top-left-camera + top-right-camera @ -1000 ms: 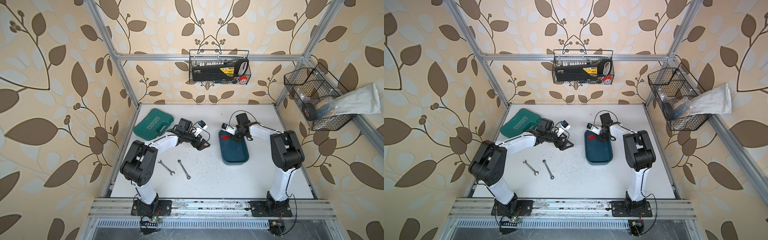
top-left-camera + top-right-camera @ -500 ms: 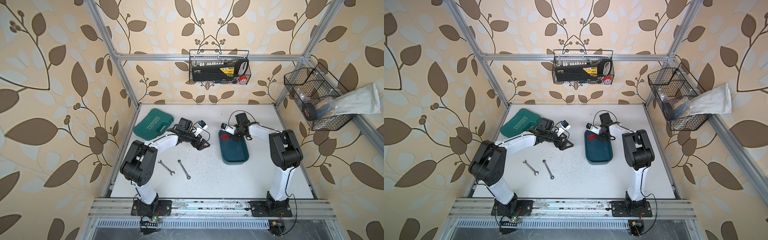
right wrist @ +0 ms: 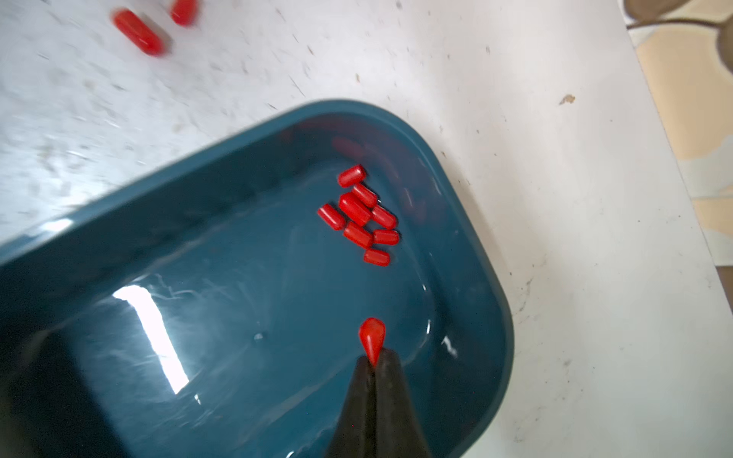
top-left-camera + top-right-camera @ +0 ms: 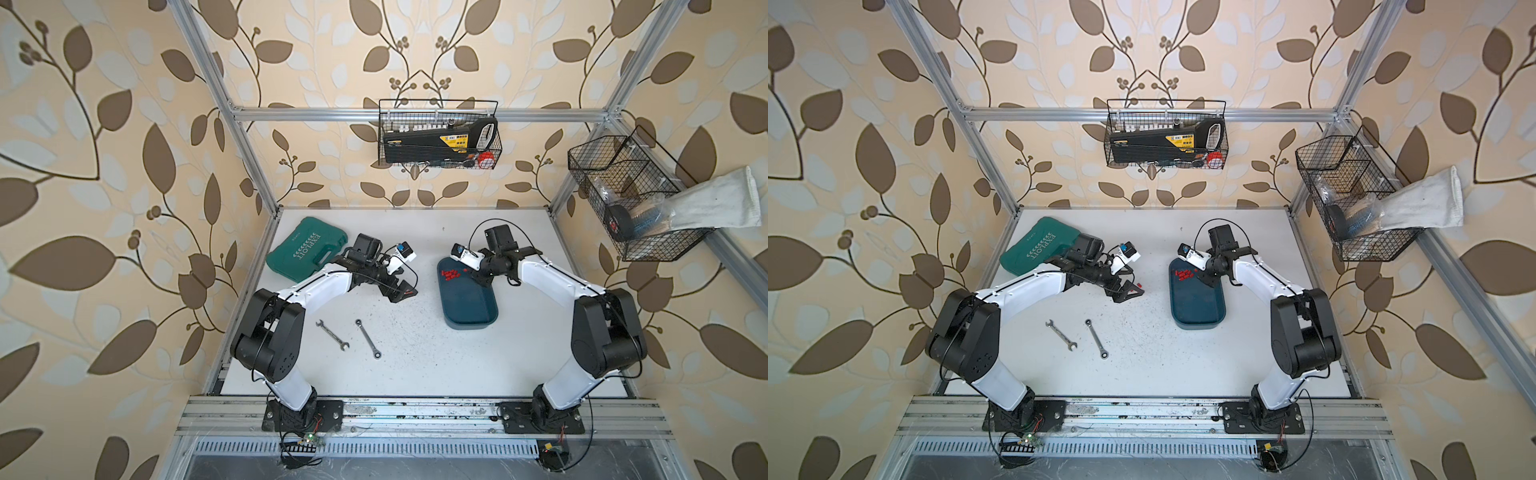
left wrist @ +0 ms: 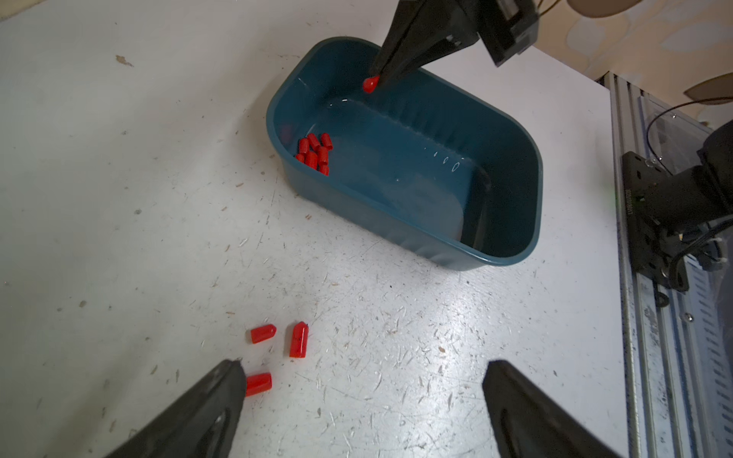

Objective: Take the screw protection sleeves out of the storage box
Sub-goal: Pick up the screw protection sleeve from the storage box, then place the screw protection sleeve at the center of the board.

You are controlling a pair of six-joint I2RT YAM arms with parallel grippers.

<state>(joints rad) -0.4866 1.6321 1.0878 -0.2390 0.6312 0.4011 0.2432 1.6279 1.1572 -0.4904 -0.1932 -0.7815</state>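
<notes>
The storage box (image 4: 469,303) (image 4: 1198,307), a shallow teal tray, lies on the white table in both top views. Several red screw protection sleeves (image 4: 450,274) (image 3: 363,216) lie bunched at one end of its floor (image 5: 416,166). My right gripper (image 3: 373,363) (image 4: 483,281) is shut on one red sleeve (image 3: 373,339) (image 5: 371,84), pinched by its end over the inside of the box (image 3: 238,277). My left gripper (image 5: 363,368) (image 4: 405,291) stands wide open well above the table. Three sleeves (image 5: 298,340) lie on the table by its fingertip (image 5: 228,380).
A green EXPLOIT case (image 4: 307,252) lies at the back left behind my left arm. Two wrenches (image 4: 331,335) (image 4: 368,338) lie on the table nearer the front. Black wire baskets hang on the back wall (image 4: 438,137) and the right wall (image 4: 636,199).
My right gripper has closed its jaws on a red sleeve inside the box. The left arm and the box have not moved.
</notes>
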